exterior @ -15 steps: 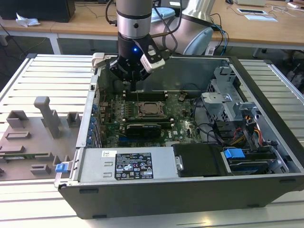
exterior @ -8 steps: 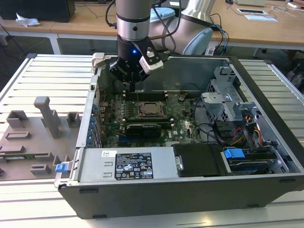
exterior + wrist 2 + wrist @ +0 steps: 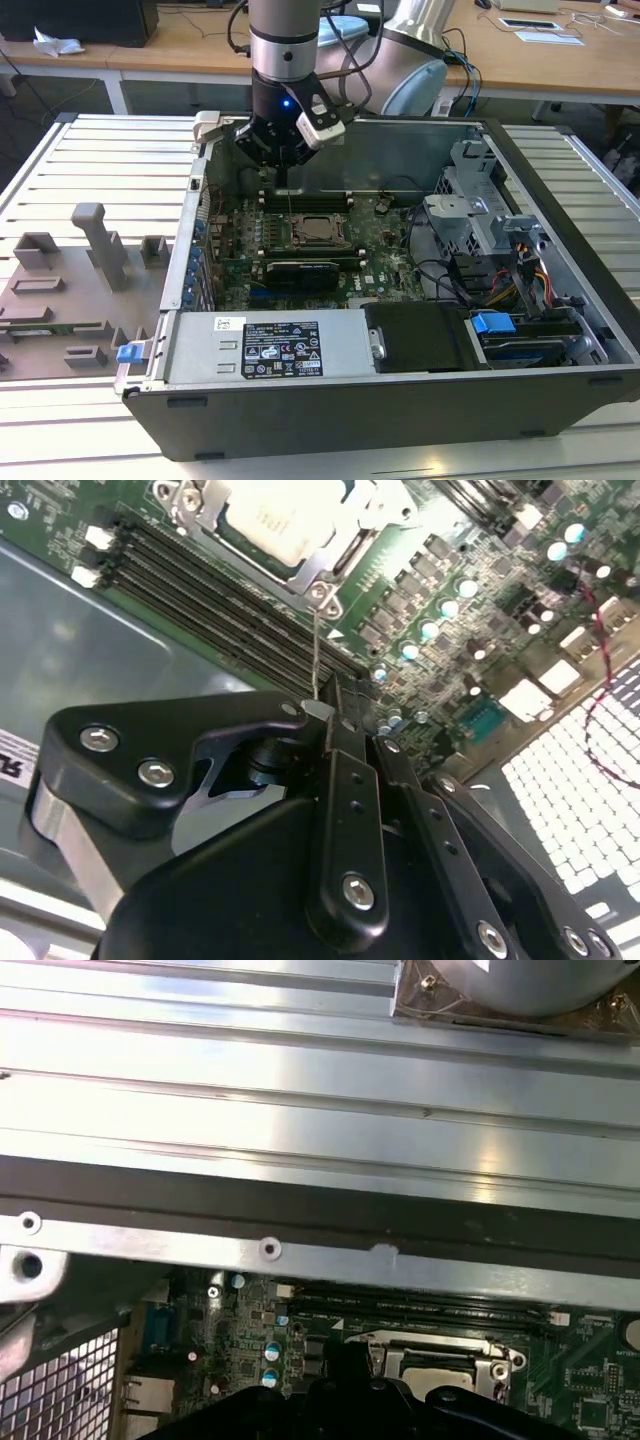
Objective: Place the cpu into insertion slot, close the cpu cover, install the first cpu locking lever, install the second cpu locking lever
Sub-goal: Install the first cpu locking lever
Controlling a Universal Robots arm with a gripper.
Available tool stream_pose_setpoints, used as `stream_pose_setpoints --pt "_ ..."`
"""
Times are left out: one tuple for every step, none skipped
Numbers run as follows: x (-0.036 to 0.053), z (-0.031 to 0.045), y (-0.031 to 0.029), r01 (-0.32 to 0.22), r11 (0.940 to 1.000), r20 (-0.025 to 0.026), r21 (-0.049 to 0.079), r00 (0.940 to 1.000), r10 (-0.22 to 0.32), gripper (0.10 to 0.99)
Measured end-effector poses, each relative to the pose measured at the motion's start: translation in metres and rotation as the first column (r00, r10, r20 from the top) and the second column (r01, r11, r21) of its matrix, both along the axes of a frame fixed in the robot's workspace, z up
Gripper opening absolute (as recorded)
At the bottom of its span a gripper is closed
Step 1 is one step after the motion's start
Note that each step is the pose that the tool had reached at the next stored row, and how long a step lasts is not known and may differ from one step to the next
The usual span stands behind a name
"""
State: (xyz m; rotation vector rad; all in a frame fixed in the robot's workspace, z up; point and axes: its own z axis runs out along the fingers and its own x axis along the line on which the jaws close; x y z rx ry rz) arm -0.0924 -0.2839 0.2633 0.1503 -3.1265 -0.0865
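The cpu (image 3: pixel 268 518) lies in the insertion slot (image 3: pixel 315 231) on the green board, its pale metal top showing. The silvery cpu cover (image 3: pixel 340 552) lies flat around it as a frame. A thin wire cpu locking lever (image 3: pixel 316 650) rises from the socket's corner to my gripper (image 3: pixel 324 716), whose black fingers are shut on the lever's free end. In the exterior view my gripper (image 3: pixel 285 183) hangs over the memory slots, just behind the socket. The cpu (image 3: pixel 440 1372) and the cover (image 3: pixel 455 1343) also show in the first wrist view, beyond my gripper (image 3: pixel 345 1365).
Long black memory slots (image 3: pixel 215 600) run beside the socket. The case's grey metal wall (image 3: pixel 320 1120) stands close behind my gripper. A power supply (image 3: pixel 270 345) fills the case front, and a drive cage with cables (image 3: pixel 480 220) sits at the exterior view's right. Grey fixtures (image 3: pixel 100 245) stand outside the case.
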Motion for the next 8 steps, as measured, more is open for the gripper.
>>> stream_pose_setpoints --pt "0.0012 -0.0002 0.0003 0.0 1.0 0.0 0.0 1.0 0.0 0.106" --pt "0.0031 -0.0004 0.0005 0.0 1.0 0.0 0.0 1.0 0.0 0.106" --pt "0.0043 -0.0006 0.0005 0.0 1.0 0.0 0.0 1.0 0.0 0.106" --pt "0.0066 -0.0009 0.0005 0.0 1.0 0.0001 0.0 1.0 0.0 0.106" --pt "0.0099 -0.0012 0.0005 0.0 1.0 0.0 0.0 1.0 0.0 0.106" --pt "0.014 -0.0016 0.0005 0.0 1.0 0.0001 0.0 1.0 0.0 0.106" --pt "0.0161 -0.0018 0.0005 0.0 1.0 0.0 0.0 1.0 0.0 0.106" --pt "0.0182 -0.0019 0.0005 0.0 1.0 0.0 0.0 1.0 0.0 0.106"
